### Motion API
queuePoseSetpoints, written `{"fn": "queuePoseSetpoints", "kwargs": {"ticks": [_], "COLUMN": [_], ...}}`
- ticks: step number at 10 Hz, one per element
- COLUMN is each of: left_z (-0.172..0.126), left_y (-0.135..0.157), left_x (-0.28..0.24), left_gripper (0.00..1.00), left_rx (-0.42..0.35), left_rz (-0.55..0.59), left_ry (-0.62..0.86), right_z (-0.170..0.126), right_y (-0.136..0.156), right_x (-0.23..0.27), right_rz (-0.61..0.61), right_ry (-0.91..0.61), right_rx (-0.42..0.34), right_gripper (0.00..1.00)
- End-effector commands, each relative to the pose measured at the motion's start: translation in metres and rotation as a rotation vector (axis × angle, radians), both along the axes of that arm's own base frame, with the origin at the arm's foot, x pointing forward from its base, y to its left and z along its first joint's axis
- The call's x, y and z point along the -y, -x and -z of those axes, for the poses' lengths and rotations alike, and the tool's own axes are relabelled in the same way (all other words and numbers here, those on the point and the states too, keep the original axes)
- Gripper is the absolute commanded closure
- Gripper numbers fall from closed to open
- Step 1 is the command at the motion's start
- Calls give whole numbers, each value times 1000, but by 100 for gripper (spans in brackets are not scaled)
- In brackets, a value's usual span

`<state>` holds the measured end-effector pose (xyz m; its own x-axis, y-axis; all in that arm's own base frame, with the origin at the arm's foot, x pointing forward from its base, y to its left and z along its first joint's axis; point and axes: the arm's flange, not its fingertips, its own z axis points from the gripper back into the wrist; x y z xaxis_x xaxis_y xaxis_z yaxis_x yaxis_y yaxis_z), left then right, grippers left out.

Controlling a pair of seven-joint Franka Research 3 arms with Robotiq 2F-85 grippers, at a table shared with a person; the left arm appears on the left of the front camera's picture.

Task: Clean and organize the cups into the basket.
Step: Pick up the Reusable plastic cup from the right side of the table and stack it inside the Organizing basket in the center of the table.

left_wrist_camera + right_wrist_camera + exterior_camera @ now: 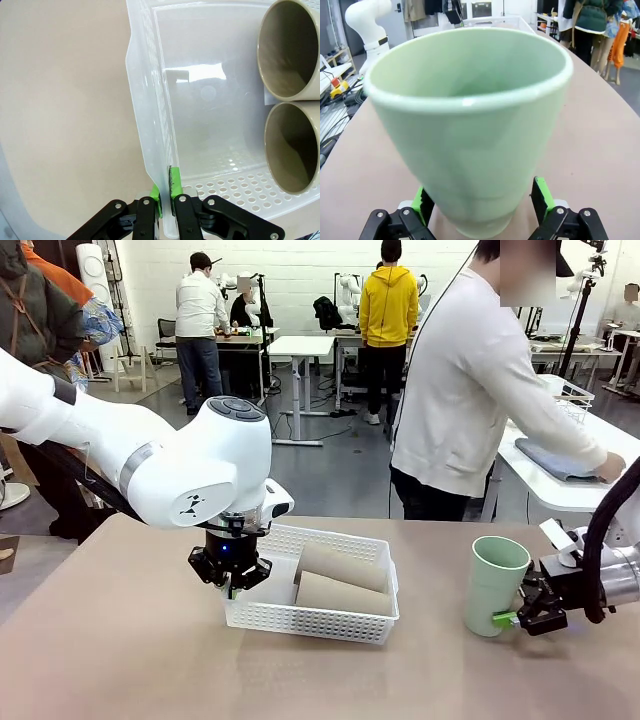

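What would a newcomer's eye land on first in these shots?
Mid-table, the left gripper has its jaws pinched shut on the left end wall of the white basket. Inside, two tan cups lie on their sides, side by side toward its right end. Off to the right, a mint green cup stands upright on the table, and the right gripper straddles its base, jaws open.

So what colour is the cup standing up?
The upright cup is pale mint green, clearest in the right wrist view.
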<state>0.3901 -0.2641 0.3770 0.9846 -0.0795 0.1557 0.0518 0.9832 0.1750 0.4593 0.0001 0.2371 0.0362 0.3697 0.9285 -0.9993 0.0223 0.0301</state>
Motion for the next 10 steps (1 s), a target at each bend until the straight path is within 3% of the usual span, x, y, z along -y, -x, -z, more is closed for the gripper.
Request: {"fn": "queuePoseSetpoints", "kwargs": {"ticks": [1, 4, 5, 6, 8, 9, 10], "left_z": [3, 3, 3, 3, 3, 3, 3], "left_y": [2, 2, 2, 2, 2, 2, 2], "left_x": [1, 1, 1, 1, 1, 1, 1], "left_gripper": [98, 98, 98, 98, 98, 98, 98], "left_rx": [1, 1, 1, 1, 1, 1, 1], "left_rz": [4, 4, 4, 4, 4, 4, 4], "left_ry": [-10, -10, -10, -10, -10, -10, -10], "right_z": [0, -1, -2, -1, 0, 0, -1], "right_y": [-11, -15, -14, -14, -13, -13, -9], "right_x": [-14, -30, -32, -31, -29, -29, -30], "right_rz": [14, -24, -40, -48, -48, -50, -47], "right_ry": [6, -16, -21, -30, -36, -35, -37], "right_rx": [-13, -24, -12, -12, -13, -11, -17], "right_gripper": [0, 0, 18, 58, 100, 75, 100]}}
